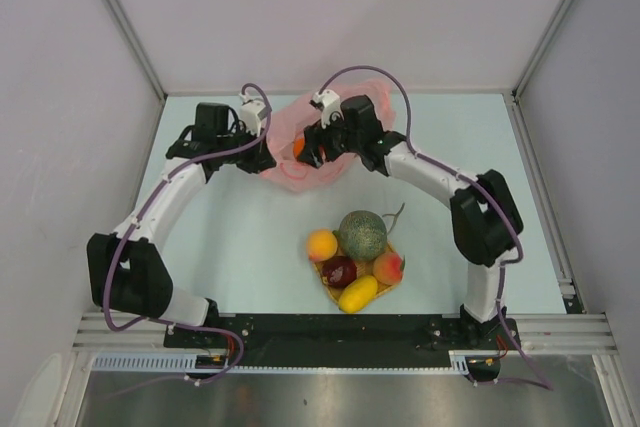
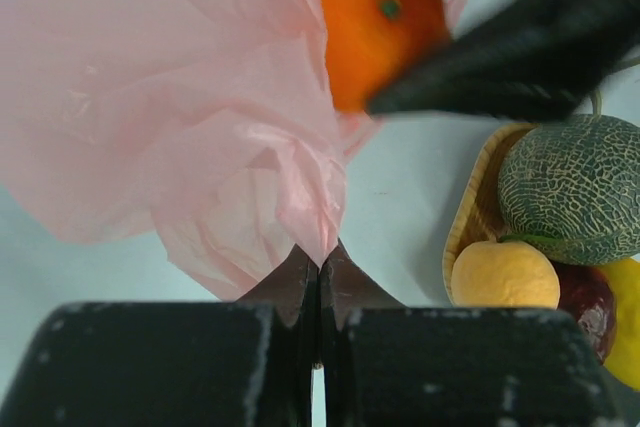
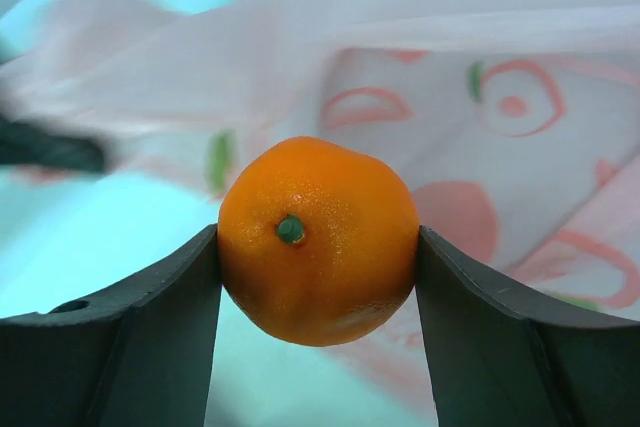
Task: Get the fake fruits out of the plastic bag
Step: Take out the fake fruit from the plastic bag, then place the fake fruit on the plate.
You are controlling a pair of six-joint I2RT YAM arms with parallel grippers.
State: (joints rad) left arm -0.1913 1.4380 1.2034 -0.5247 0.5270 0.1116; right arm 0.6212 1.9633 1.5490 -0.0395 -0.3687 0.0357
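Both clamped — right end effector (image 3: pixel 318 235) on glossy round orange (image 3: pixel 330 277), left end effector (image 2: pixel 320 257) on crinkly bag (image 2: pixel 150 97) (pink)

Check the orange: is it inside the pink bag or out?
Out, or nearly: the right gripper holds the orange bare of plastic, with the bag close behind it.

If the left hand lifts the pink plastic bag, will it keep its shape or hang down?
Probably it hangs: the plastic bag is thin, translucent and crumpled into folds where the left hand pinches it. It looks very light, so it may drag along when the right hand pulls out the orange it grips.
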